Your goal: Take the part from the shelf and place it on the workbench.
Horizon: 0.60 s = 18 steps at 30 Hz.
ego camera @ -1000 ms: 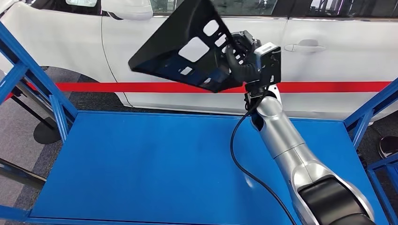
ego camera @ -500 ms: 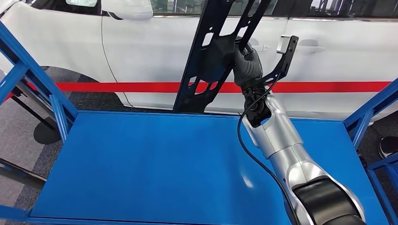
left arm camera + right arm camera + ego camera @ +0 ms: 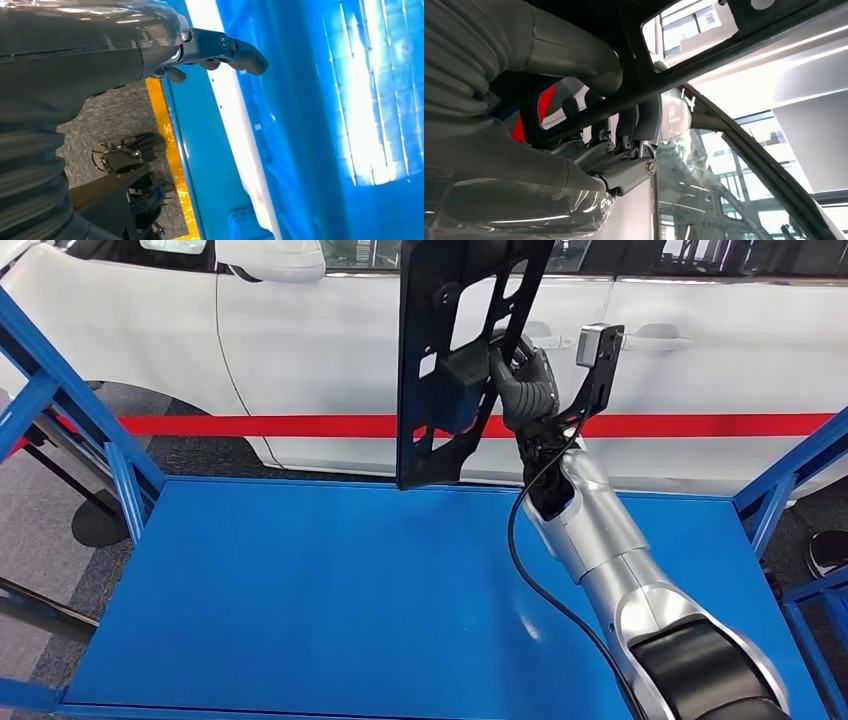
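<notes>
Holding one black part (image 3: 452, 360) up in the air, the right hand (image 3: 520, 375) has its fingers (image 3: 624, 125) wrapped tight around a bar of it. The part stands almost straight up, above the far edge of the one blue workbench (image 3: 300, 590), not touching it. The left hand (image 3: 210, 50) holds nothing, its fingers loosely curled. One white car (image 3: 700, 390) is behind the bench.
</notes>
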Available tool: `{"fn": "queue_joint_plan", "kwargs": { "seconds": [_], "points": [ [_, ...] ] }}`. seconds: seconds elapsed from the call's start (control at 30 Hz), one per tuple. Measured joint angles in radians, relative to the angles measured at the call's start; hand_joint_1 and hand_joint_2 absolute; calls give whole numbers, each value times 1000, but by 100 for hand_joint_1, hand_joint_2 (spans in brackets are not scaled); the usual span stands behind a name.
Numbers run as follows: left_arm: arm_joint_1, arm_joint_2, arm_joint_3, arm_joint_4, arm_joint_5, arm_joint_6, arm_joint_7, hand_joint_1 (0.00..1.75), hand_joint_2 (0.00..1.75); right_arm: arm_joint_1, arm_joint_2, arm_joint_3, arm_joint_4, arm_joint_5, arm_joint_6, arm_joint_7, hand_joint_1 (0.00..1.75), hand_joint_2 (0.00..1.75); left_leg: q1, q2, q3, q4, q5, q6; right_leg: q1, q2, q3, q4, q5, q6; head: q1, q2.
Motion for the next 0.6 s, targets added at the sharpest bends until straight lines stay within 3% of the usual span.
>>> {"fn": "queue_joint_plan", "kwargs": {
  "seconds": [0.4, 0.6],
  "points": [
    [-2, -3, -2, 0, -1, -28, 11, 0, 175, 2, -9, 11, 38, -6, 11, -9, 175, 175, -3, 0, -3, 4, -1, 1, -2, 0, -1, -1, 1, 1, 0, 0],
    [-2, -3, -9, 0, -15, -33, 26, 0, 175, 2, -10, 12, 43, -6, 12, -14, 175, 175, -6, 0, -6, 9, 0, 12, -6, 0, -1, 0, 3, 15, 0, 0]
  ]
}}
